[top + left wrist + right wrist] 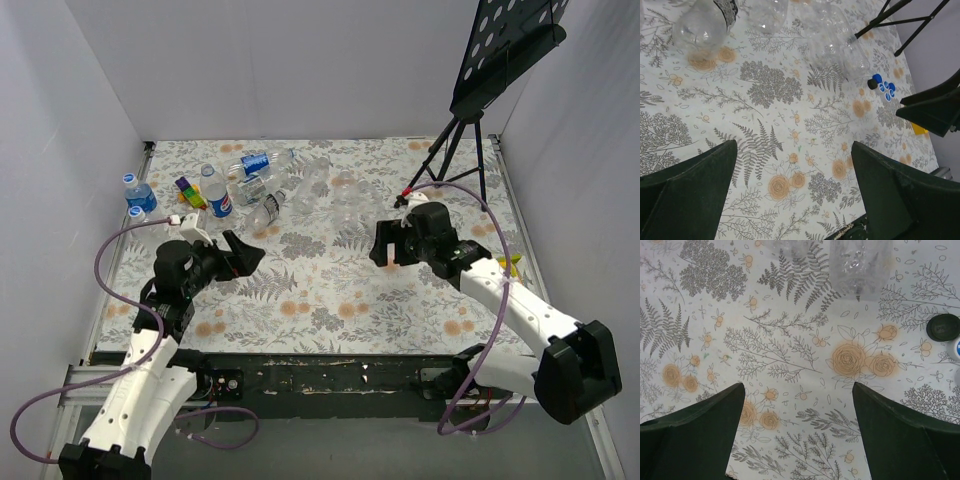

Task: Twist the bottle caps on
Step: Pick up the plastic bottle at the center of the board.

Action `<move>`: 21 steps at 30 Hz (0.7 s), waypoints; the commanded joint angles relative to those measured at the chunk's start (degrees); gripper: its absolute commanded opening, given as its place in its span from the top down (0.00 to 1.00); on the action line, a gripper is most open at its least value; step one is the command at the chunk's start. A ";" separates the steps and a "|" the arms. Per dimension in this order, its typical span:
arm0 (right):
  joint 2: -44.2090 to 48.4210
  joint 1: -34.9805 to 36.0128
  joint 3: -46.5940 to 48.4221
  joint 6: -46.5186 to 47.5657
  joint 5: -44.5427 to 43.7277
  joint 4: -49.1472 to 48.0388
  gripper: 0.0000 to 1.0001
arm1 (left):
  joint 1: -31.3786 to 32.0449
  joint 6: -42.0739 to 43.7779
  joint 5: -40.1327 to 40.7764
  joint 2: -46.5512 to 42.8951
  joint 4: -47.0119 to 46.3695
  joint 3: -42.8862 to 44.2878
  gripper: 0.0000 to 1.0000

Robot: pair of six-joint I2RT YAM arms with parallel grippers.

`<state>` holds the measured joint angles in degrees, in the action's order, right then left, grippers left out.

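Several clear bottles (262,188) lie and stand at the back left of the table; some have blue caps on, such as one by the left wall (137,192). Label-less clear bottles (340,192) lie mid-back. The left wrist view shows a lying clear bottle (840,42) and loose blue caps (886,88) beside a dark cap (872,83). The right wrist view shows a bottle's end (860,260) and the dark cap (943,327). My left gripper (245,255) (795,195) is open and empty above bare cloth. My right gripper (385,245) (797,430) is open and empty too.
A black tripod stand (468,140) stands at the back right, its legs also in the left wrist view (900,15). A green-and-purple toy (188,190) lies among the bottles. A yellow block (510,265) lies by the right arm. White walls enclose the floral-cloth table (320,300).
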<state>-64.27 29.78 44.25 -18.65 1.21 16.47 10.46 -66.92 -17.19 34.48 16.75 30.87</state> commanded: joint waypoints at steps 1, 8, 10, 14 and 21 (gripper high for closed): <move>-4.62 -0.51 6.71 1.69 -4.17 -2.32 0.04 | 0.09 1.35 -4.17 3.31 -3.04 0.59 0.02; -18.68 -3.15 17.70 6.08 -8.86 -1.09 0.04 | 0.00 6.26 -4.34 2.00 -6.56 -1.34 0.02; -24.03 -3.94 21.12 7.75 -8.77 0.05 0.04 | 0.09 7.85 -4.70 1.12 -5.42 -1.08 0.02; -33.09 -4.55 28.86 9.95 -9.82 2.86 0.02 | 0.18 6.98 -4.08 0.59 -5.24 -1.52 0.02; -44.53 -5.70 35.82 11.80 -10.18 5.59 0.11 | 0.26 5.75 -4.51 -0.38 -8.40 -3.10 0.02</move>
<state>-105.84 24.71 76.44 -8.93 -7.94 19.64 10.48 -61.28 -20.47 35.03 11.14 29.15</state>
